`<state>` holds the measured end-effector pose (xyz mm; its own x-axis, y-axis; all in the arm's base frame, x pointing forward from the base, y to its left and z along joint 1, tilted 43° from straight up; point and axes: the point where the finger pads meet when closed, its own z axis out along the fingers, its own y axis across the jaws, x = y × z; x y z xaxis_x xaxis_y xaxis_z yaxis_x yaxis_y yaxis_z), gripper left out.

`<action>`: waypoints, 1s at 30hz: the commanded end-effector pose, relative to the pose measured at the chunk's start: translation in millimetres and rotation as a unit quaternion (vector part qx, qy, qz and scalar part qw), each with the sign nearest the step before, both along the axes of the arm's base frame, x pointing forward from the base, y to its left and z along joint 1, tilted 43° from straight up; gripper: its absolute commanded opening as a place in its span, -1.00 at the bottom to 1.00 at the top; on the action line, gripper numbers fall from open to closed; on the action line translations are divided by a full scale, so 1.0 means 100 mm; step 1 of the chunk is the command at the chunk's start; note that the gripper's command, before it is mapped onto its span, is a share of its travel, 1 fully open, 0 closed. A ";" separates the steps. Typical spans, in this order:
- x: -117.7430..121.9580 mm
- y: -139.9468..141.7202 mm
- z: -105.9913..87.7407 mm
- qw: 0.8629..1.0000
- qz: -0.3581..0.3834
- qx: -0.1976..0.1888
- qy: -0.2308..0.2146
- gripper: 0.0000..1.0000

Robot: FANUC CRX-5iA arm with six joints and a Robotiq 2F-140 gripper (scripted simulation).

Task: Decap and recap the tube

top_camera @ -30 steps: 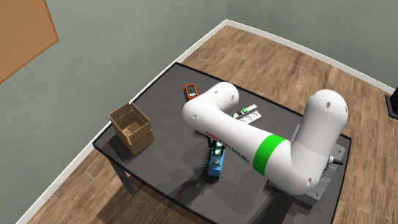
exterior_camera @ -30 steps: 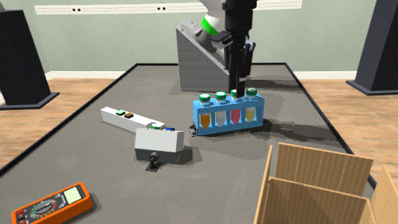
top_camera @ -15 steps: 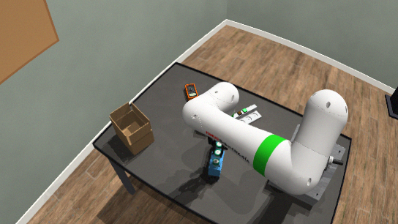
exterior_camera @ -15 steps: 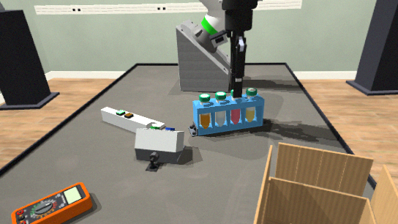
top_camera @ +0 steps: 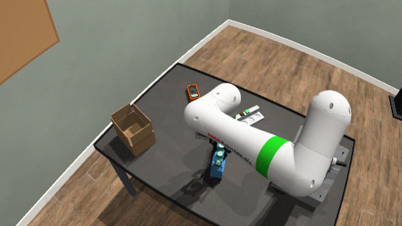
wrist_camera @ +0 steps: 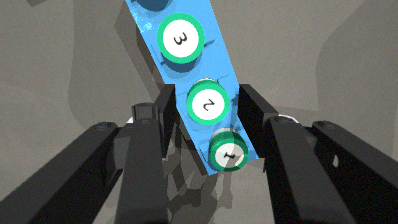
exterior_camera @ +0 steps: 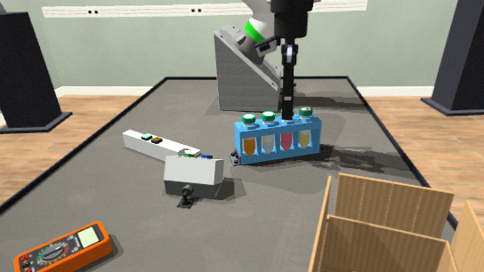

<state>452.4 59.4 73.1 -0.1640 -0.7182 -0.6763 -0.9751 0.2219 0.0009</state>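
The blue tube rack (exterior_camera: 278,140) holds several tubes with green caps. In the wrist view, cap 2 (wrist_camera: 208,104) sits on its tube between cap 3 (wrist_camera: 180,38) and cap 1 (wrist_camera: 228,154). My gripper (wrist_camera: 207,99) is lowered straight down over tube 2, with a finger on each side of cap 2 and a small gap on both sides; it is open. In the exterior view the gripper (exterior_camera: 287,111) hides cap 2. The white cap tray (exterior_camera: 160,144) lies left of the rack. The key housing (exterior_camera: 193,174) has the green key (exterior_camera: 190,154) and the blue key (exterior_camera: 205,156) on top.
A cardboard box (exterior_camera: 391,227) stands near the table edge. An orange multimeter (exterior_camera: 62,251) lies at a corner. The arm's grey base block (exterior_camera: 242,80) stands behind the rack. In the top view the arm covers only the upper end of the rack (top_camera: 219,162).
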 end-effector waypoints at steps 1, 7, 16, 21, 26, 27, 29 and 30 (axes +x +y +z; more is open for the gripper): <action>0.00 -0.01 0.00 1.000 0.000 0.000 -0.001 -0.18; 0.00 -0.01 0.01 0.999 0.029 -0.006 -0.027 -0.18; 0.00 -0.01 0.01 0.984 0.132 -0.027 -0.118 -0.18; 0.00 -0.01 0.01 0.961 0.203 -0.042 -0.183 -0.18; 0.00 -0.01 0.01 0.929 0.273 -0.056 -0.245 -0.18; 0.00 -0.01 0.01 0.924 0.282 -0.058 -0.253 -0.18; 0.00 -0.01 0.01 0.924 0.282 -0.058 -0.253 -0.18; 0.00 -0.01 0.01 0.924 0.282 -0.058 -0.253 -0.18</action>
